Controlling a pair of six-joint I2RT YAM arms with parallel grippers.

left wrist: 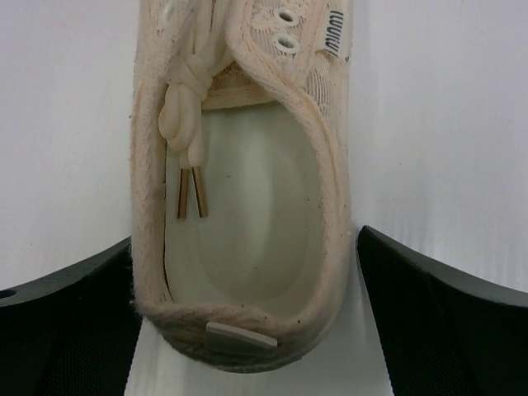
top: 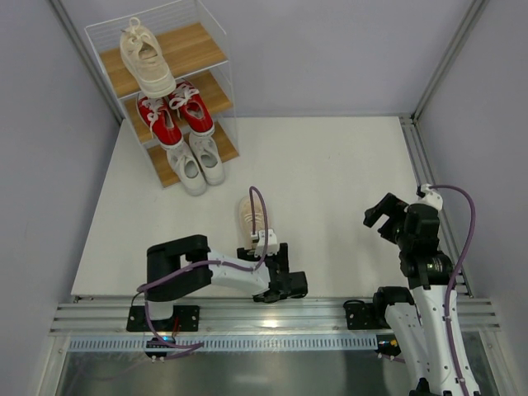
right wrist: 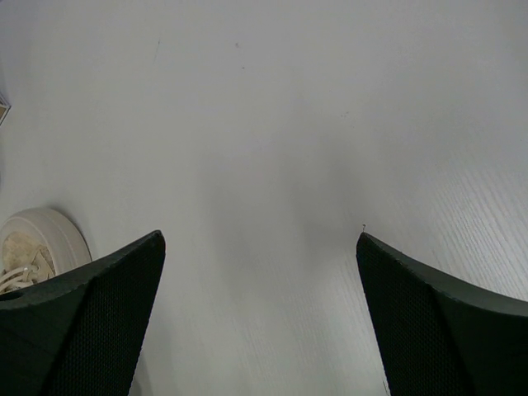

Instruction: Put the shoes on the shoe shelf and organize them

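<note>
Six shoes show in all: two cream, two red, two white. One cream shoe (top: 252,216) lies on the worktop (top: 330,181), well apart from the shoe shelf (top: 194,43). Its heel sits between the wide-spread fingers (left wrist: 66,330) of the left hand (left wrist: 245,239); we cannot tell whether they touch it, and the wrist view cuts off its toe. Of three tiers, the other cream shoe (top: 147,58) lies alone on top, red shoes (top: 191,109) in the middle, white shoes (top: 186,167) lowest. The right hand (right wrist: 261,238) hangs open over the worktop, holding nothing.
</note>
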